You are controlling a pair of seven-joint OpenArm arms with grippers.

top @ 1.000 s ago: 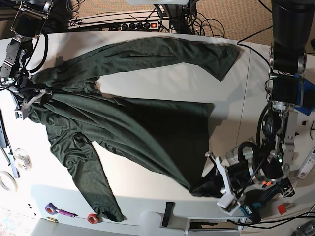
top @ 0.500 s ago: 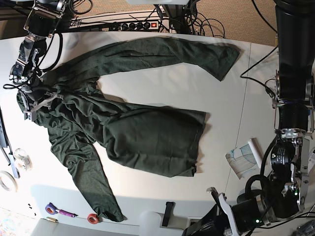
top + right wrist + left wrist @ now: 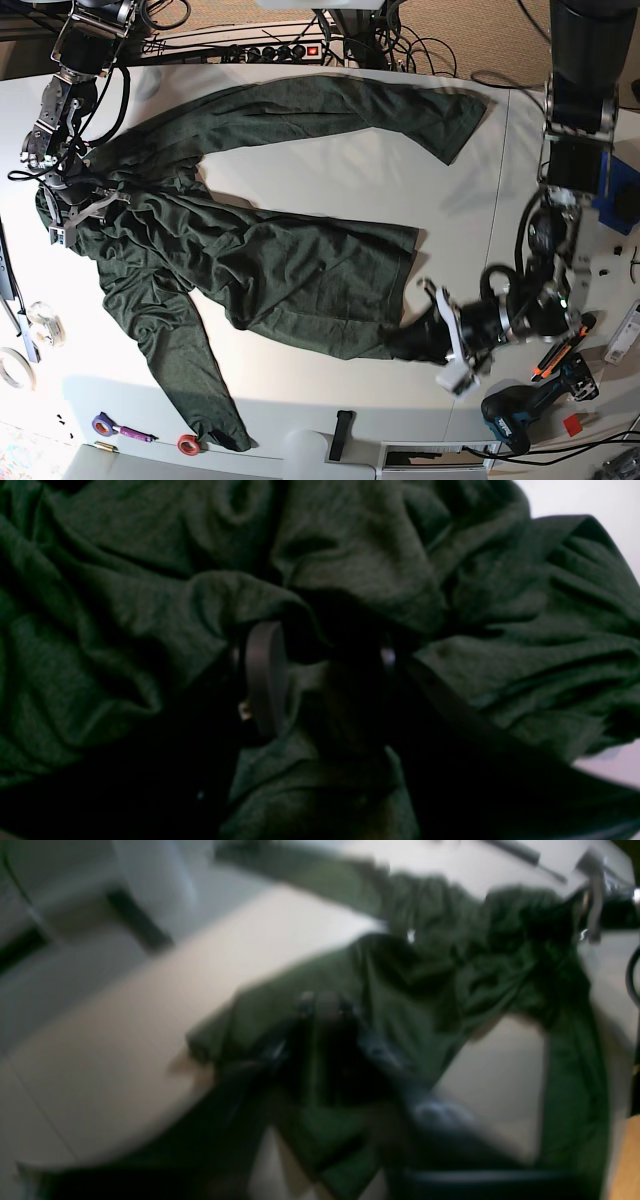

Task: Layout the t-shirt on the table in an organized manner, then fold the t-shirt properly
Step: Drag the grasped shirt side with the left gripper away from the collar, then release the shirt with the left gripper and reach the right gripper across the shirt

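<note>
A dark green long-sleeved t-shirt (image 3: 300, 270) lies spread and wrinkled across the white table (image 3: 330, 170). One sleeve runs to the far right and the other trails to the front left. My right gripper (image 3: 72, 210) sits at the bunched shoulder on the left. In the right wrist view its fingers (image 3: 265, 680) are part open in the folds of the t-shirt (image 3: 350, 570), not gripping it. My left gripper (image 3: 410, 342) is at the hem's front right corner. The left wrist view is blurred: the left gripper (image 3: 325, 1010) sits over the t-shirt (image 3: 450, 975), jaw state unclear.
Tape rolls (image 3: 42, 320) lie at the left edge. A purple marker (image 3: 125, 432), a red ring (image 3: 187, 443) and a black bar (image 3: 342, 435) sit along the front edge. A drill (image 3: 515, 425) and an orange-handled tool (image 3: 560, 362) lie at front right. Cables and a power strip (image 3: 270, 50) line the back.
One second ago the left gripper held the hem stretched toward the front right; it let go and withdrew to the front edge, and now it is back at the hem corner. The right gripper barely moved.
</note>
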